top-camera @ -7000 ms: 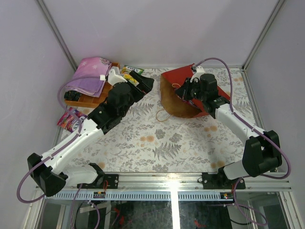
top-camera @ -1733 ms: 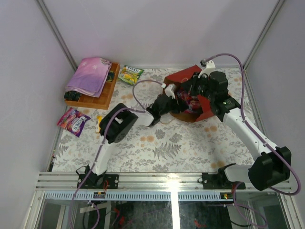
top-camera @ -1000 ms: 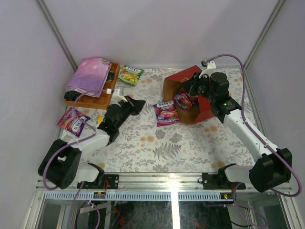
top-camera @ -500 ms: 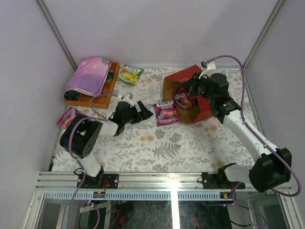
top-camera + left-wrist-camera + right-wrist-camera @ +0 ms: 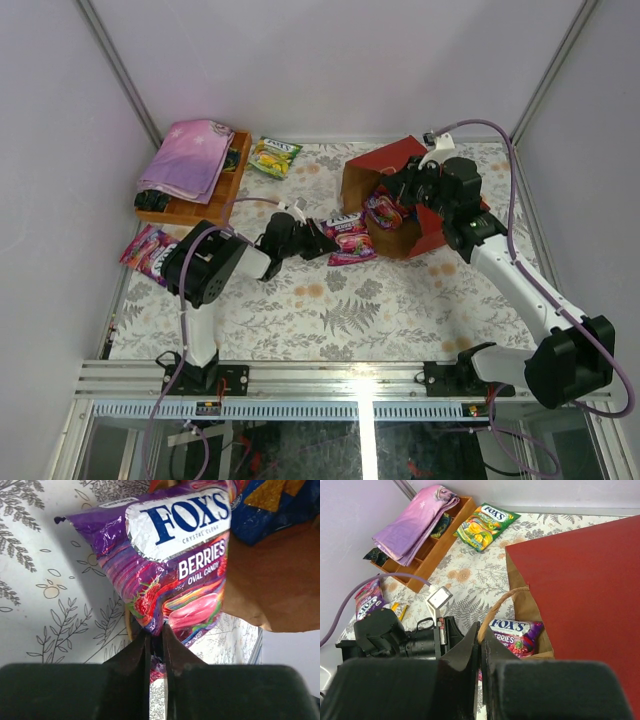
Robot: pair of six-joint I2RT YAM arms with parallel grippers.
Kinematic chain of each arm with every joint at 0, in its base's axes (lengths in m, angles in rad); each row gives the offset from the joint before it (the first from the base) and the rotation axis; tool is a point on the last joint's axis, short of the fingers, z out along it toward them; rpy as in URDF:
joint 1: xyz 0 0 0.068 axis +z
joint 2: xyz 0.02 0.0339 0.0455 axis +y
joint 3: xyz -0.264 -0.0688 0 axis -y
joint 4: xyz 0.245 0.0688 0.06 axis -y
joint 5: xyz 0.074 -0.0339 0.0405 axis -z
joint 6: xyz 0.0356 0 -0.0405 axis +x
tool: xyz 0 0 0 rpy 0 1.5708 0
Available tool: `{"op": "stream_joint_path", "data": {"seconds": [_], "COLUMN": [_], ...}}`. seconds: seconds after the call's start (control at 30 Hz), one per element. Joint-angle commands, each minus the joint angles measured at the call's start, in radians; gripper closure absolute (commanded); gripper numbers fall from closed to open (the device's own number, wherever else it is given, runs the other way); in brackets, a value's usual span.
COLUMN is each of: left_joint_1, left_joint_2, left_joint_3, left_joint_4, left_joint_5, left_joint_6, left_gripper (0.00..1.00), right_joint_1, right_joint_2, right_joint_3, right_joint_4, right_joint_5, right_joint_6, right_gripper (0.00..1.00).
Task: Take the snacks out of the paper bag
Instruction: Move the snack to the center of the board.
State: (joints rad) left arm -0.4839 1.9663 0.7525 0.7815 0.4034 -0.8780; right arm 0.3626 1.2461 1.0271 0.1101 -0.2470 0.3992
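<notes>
My left claw (image 5: 156, 637) pinched on the lower corner of a glossy purple candy packet (image 5: 170, 565), dark-blue chip bag (image 5: 267, 507), brown kraft paper bag (image 5: 272, 587) at right, fern-printed worktop (image 5: 45, 595) beneath.

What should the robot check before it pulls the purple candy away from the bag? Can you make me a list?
1. Left gripper pinching the purple packet: ok, its fingers are closed on the bottom edge.
2. Right gripper holding the paper bag steady: ok, it is shut on the handle.
3. Packet free of the bag's mouth: cannot tell, because its top lies right against the opening.
4. Bag emptied: not ok, a blue chip bag shows at the mouth.
5. Room on the table to put it down: ok.
</notes>
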Motion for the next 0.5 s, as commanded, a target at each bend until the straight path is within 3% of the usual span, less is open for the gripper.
{"op": "stream_joint_path", "data": {"seconds": [0.0, 0.3, 0.47], "left_joint_1": [0.023, 0.256, 0.339], "left_joint_2": [-0.048, -0.331, -0.468], "left_joint_3": [0.0, -0.199, -0.304], "left_joint_4": [-0.052, -0.134, -0.119], "left_joint_5": [-0.025, -0.136, -0.297], "left_joint_6": [0.011, -0.03, -0.13], "left_gripper": [0.99, 1.0, 1.0], "right_joint_1": [0.007, 0.007, 0.006], "right_joint_2": [-0.045, -0.066, -0.061], "right_joint_3": [0.0, -0.022, -0.033], "right_joint_4": [0.039, 0.049, 0.075], "right_joint_5": [0.013, 0.012, -0.012], "right_joint_6": [-0.022, -0.023, -0.004], "right_gripper": [1.0, 1.0, 1.0]}}
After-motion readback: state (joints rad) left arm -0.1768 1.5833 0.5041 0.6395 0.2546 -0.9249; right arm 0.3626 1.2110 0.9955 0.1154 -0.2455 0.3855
